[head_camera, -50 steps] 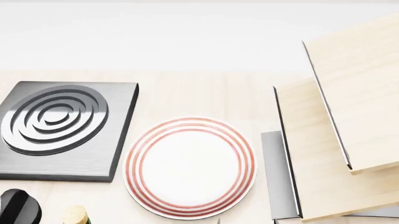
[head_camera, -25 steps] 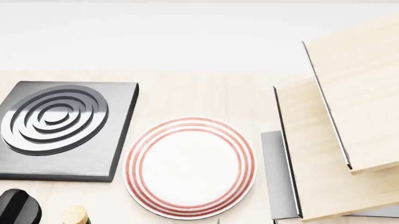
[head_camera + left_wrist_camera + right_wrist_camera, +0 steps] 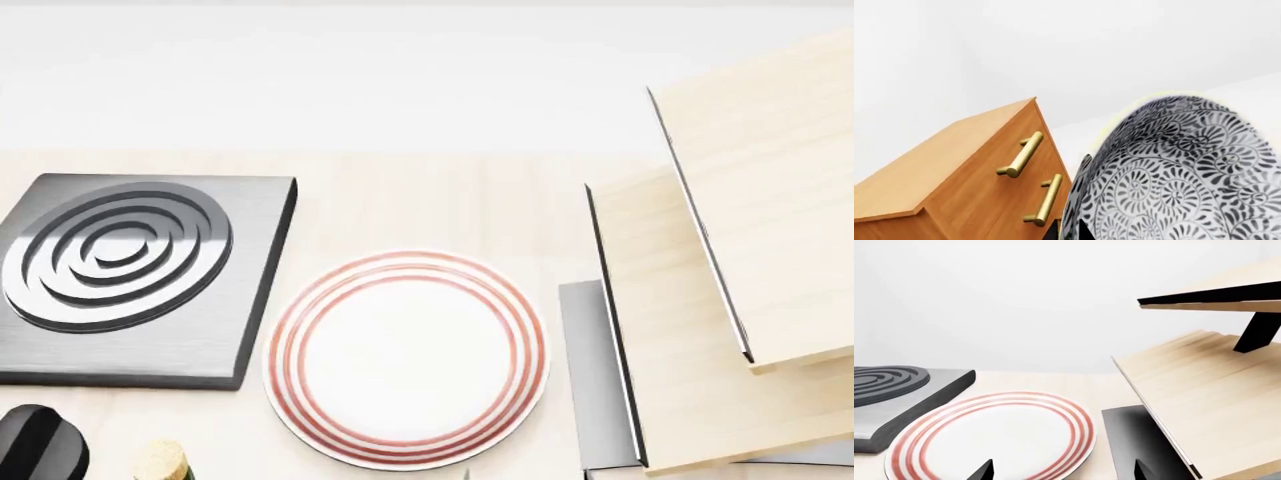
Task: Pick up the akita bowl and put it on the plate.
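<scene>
In the left wrist view the akita bowl (image 3: 1181, 175), white with a dense grey-black floral pattern, fills the near side and is tilted on edge. My left gripper (image 3: 1067, 232) is shut on its rim, with one dark fingertip on each side of the wall. The bowl does not show in the head view. The plate (image 3: 407, 360), white with red rings, lies flat on the pale wooden counter with nothing on it. My right gripper (image 3: 1062, 471) stands open just before the plate (image 3: 994, 437), its fingertips wide apart and holding nothing.
A dark grey square burner (image 3: 127, 270) lies left of the plate. Tilted light wooden shelf boards (image 3: 721, 300) with a grey metal base rise on the right. A black rounded object (image 3: 38, 445) and a cork-topped thing (image 3: 160, 462) sit at the near left. An orange cabinet with brass handles (image 3: 974, 190) stands beside the bowl.
</scene>
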Controlling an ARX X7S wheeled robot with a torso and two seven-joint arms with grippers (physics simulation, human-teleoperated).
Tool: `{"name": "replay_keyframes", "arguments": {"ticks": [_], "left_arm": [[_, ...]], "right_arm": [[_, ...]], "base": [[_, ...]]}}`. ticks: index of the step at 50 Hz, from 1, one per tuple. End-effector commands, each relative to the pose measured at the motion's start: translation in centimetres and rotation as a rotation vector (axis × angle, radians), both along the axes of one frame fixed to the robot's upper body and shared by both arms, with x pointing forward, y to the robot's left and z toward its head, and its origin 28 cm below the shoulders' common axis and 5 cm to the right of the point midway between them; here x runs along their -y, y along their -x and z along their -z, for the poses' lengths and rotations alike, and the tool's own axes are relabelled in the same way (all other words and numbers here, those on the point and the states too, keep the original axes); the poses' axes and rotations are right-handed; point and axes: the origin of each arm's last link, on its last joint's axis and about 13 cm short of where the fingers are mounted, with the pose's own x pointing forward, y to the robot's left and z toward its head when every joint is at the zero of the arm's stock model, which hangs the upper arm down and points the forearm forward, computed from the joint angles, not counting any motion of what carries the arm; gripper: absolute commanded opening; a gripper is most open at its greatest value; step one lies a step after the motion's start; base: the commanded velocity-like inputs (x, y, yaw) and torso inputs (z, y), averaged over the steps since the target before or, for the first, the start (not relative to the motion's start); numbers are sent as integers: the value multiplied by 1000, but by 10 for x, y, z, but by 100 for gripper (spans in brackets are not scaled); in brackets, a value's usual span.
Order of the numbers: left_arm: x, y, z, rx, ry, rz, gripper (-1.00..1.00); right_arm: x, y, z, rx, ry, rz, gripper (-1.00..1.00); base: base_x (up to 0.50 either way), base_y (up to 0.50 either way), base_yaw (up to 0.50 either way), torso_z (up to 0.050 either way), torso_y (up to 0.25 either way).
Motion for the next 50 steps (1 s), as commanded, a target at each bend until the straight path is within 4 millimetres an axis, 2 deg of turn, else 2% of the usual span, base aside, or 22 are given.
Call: {"name": "replay_keyframes", "arguments": {"ticks": [1, 31, 32, 33, 35, 50], "left_arm": [[1, -1, -20, 139, -19, -24, -100], [0, -25, -74, 346, 70, -90, -100], [0, -34, -53, 246, 59, -102, -100], [2, -43, -48, 203, 61, -105, -100], [5, -41, -84, 362, 72, -96, -100], [21, -90, -98, 387, 188, -68, -100]], "right_arm": [[-1, 0, 1, -2, 1, -3, 100], [-1, 0, 2, -6, 0, -3, 100], [-1, -1, 3, -7, 0, -4, 100], [-1, -1, 3, -7, 0, -5, 100], [-1, 0, 2, -5, 0, -5, 100], [-2, -2, 6, -18, 4, -10, 100]], "base": [[0, 0, 0, 0, 0], [0, 0, 0, 0, 0], [0, 0, 0, 0, 0], [0, 0, 0, 0, 0], [0, 0, 0, 0, 0], [0, 0, 0, 0, 1]]}}
